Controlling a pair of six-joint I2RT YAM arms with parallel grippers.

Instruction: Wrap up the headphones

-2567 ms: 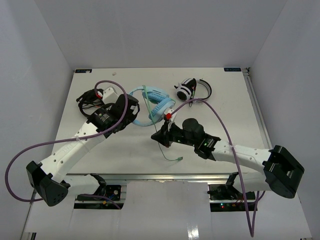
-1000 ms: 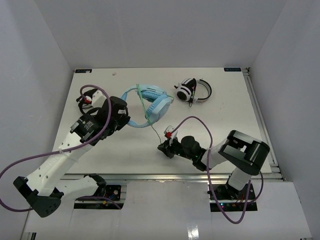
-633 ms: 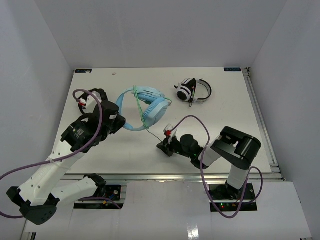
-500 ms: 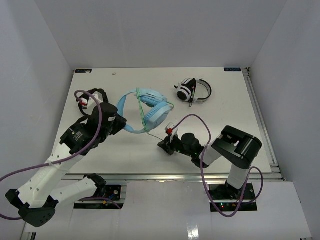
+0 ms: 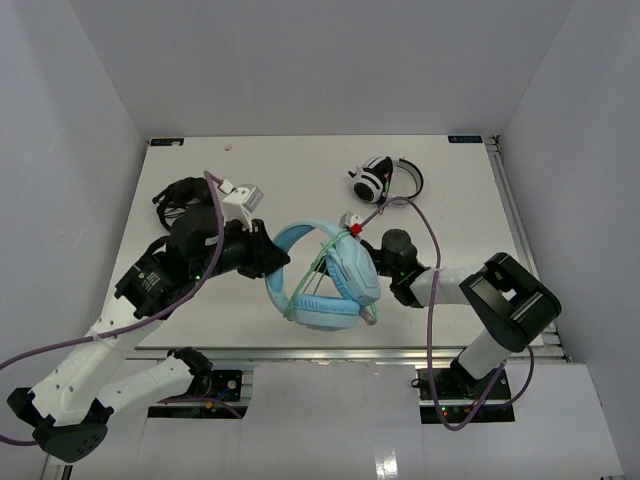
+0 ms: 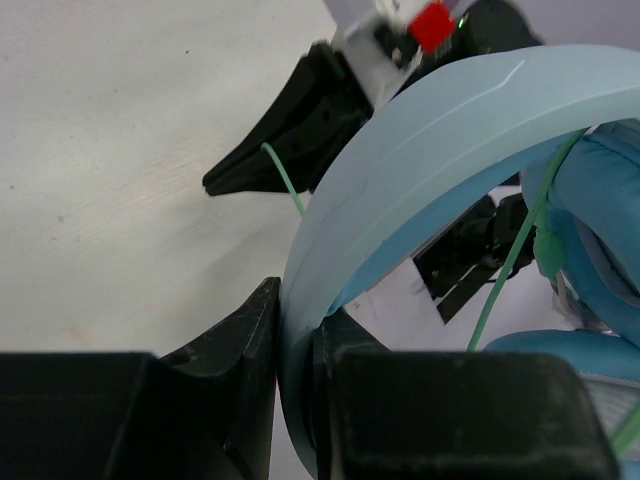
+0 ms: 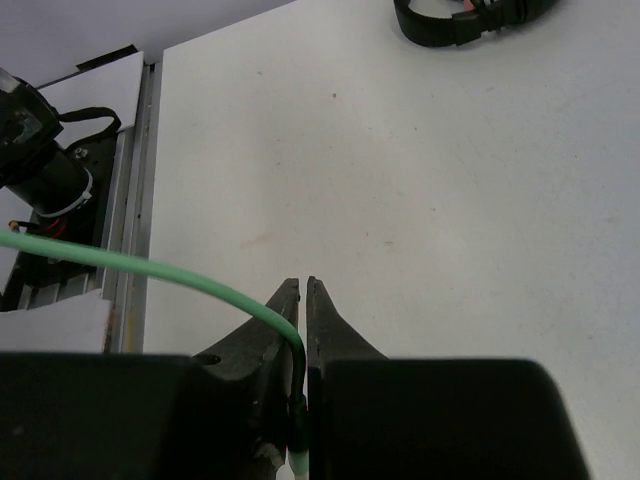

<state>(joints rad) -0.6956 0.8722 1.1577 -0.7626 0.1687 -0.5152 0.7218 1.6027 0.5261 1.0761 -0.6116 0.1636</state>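
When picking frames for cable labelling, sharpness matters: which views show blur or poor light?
Top external: even light, soft shadows, headphones sharp. Left wrist: headband clear, bottom foreground a dark blur. Right wrist: cable crisp, bottom foreground equally dark.

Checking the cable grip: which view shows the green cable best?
Right wrist: the cable is pinched in the shut right pincer. Top external shows strands across the headphones; left wrist shows strands beside the headband.
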